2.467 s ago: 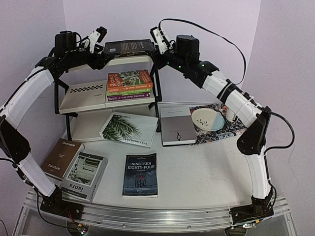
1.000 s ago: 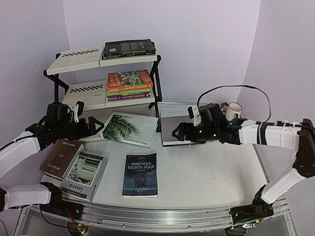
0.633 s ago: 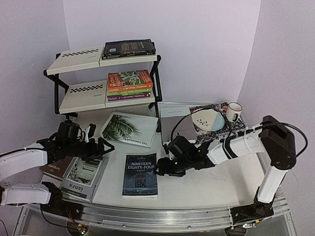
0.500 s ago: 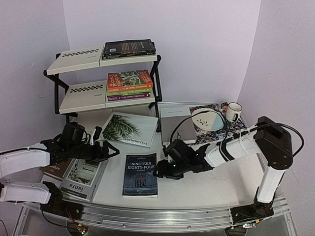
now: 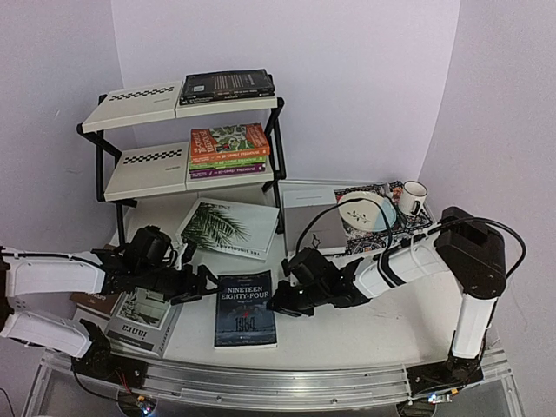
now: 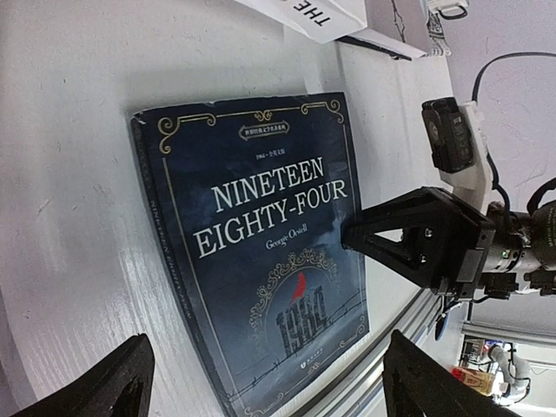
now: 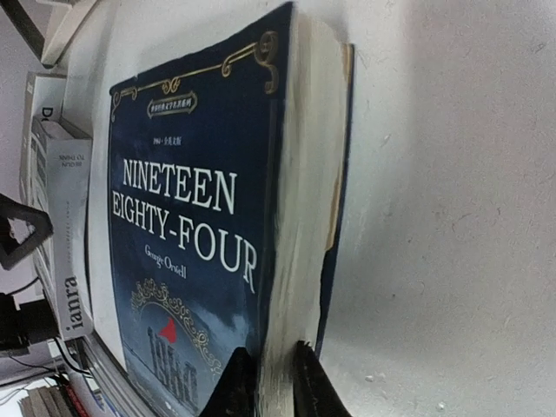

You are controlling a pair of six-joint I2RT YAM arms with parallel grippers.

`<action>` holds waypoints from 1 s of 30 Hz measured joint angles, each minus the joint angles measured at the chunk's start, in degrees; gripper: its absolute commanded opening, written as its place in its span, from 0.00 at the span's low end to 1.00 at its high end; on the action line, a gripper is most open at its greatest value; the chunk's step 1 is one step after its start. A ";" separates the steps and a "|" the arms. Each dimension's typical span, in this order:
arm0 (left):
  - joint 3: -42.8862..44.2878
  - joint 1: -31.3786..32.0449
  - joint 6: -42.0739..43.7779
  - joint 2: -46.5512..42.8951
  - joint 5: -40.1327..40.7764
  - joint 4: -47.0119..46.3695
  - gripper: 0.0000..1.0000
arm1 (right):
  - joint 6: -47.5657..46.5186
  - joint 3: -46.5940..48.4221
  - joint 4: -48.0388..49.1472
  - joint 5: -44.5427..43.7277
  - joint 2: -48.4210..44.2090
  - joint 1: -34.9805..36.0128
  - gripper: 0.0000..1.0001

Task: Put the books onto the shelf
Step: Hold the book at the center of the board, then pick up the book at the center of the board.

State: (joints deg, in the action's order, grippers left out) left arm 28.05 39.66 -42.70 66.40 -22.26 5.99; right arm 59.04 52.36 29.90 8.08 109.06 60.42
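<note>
**Novel Pinched at Its Right Edge, Open Gripper Held at Its Left**

Nineteen Eighty-Four (image 5: 246, 311), a dark blue paperback, is seen lying cover-up on the white table (image 5: 373, 326), near the front edge and about midway between the two arms. The right gripper (image 5: 278, 305) is set against the book's right-hand page edge. In the right wrist view its fingertips (image 7: 236, 382) are brought close together, with the page block pinched between them. The left gripper (image 5: 198, 285) is held just beside the book's left, spine edge, clear of it, with its fingers (image 6: 95, 382) spread wide apart.

Both arms are stretched low over the table. The left forearm is laid nearly level from the left side, across a brown book (image 5: 87, 301) and a grey-and-white book (image 5: 143, 323). The right arm is raised upright from its base at the near right, bent at the elbow and run leftward and down to the novel.

Five books are counted on the table: the novel, the two under the left arm, a white palm-leaf book (image 5: 228, 228) farther back and a grey book (image 5: 306, 224) to its right. On the shelf (image 5: 143, 161) at the back left, a dark book (image 5: 228, 84) is laid on the top tier; whether it is one volume or two stacked flush cannot be told. What look like four colourful paperbacks (image 5: 228, 149) are stacked on the tier below. One bowl (image 5: 365, 208) and one mug (image 5: 412, 196) are set on a patterned placemat (image 5: 415, 219) at the far right.
</note>
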 measured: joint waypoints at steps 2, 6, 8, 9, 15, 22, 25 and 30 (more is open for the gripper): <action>0.00 0.69 -0.82 1.34 -0.02 -0.74 0.92 | 0.22 0.42 0.54 0.17 0.17 0.00 0.00; 0.00 2.40 -2.75 4.63 -0.02 -2.19 0.92 | -0.13 0.67 1.07 0.26 0.42 0.02 0.00; 0.00 3.00 -3.75 5.58 -0.02 -2.58 0.92 | -0.12 0.67 1.09 0.26 0.43 0.02 0.00; 0.00 3.23 -4.17 5.89 -0.02 -2.81 0.92 | -0.13 0.66 1.12 0.25 0.43 0.02 0.00; -0.12 3.48 -7.40 7.85 -0.44 -6.00 0.86 | -0.19 0.23 1.85 0.12 0.43 0.02 0.00; -1.88 3.75 -10.81 11.79 -1.87 -11.60 0.86 | -0.19 -0.34 2.79 0.14 0.43 0.02 0.00; -2.59 3.88 -11.56 12.60 -1.72 -12.48 0.86 | -0.19 -0.53 3.15 0.11 0.43 0.02 0.00; -2.60 4.16 -12.49 14.13 -1.72 -13.93 0.84 | -0.20 -0.54 3.19 0.15 0.43 0.02 0.00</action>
State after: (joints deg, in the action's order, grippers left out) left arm 25.45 43.82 -55.19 80.53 -23.98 -7.94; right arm 58.84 51.82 33.09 8.23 109.49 60.45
